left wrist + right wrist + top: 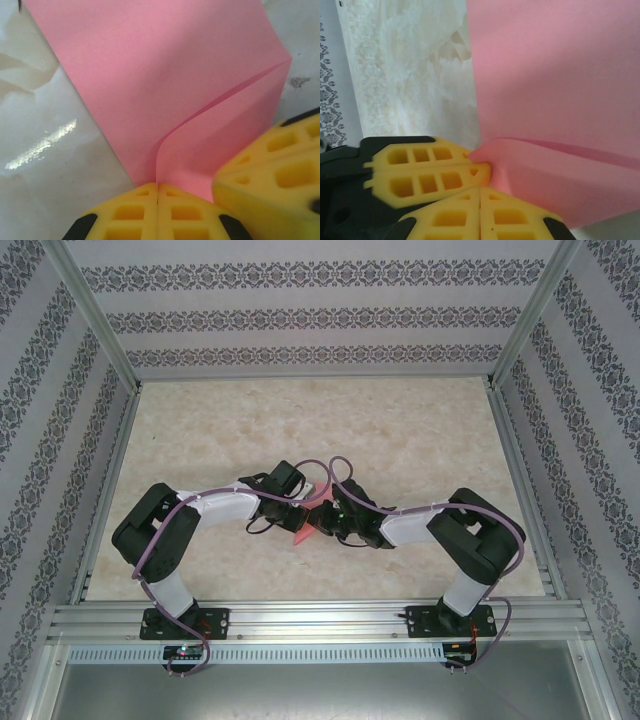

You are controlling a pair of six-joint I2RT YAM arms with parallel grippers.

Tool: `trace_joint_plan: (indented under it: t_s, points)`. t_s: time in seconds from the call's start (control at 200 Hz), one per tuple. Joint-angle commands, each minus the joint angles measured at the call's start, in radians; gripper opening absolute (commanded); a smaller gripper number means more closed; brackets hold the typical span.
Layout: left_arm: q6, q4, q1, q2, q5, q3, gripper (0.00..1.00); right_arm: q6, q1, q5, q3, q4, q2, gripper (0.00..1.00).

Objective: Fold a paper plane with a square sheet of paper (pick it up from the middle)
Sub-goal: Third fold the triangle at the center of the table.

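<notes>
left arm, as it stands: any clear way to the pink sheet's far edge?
Probably not yet. The left gripper is shut on the pink sheet at its near corner, and the right gripper seems to pinch right beside it. It would likely have to let go first; the far part itself looks uncovered.

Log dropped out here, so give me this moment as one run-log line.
left pincer: shut on pink sheet | right pincer: shut beside it, grip unclear | sheet: one flap bent up
</notes>
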Motion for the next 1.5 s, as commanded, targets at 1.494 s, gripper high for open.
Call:
trace_joint_plan:
  t_s: [1.494]
  points:
    - [-0.021, -0.043, 0.017, 0.028, -0.053, -0.024, 0.00, 0.071, 0.158, 0.161, -0.094, 0.140, -0.043, 0.07]
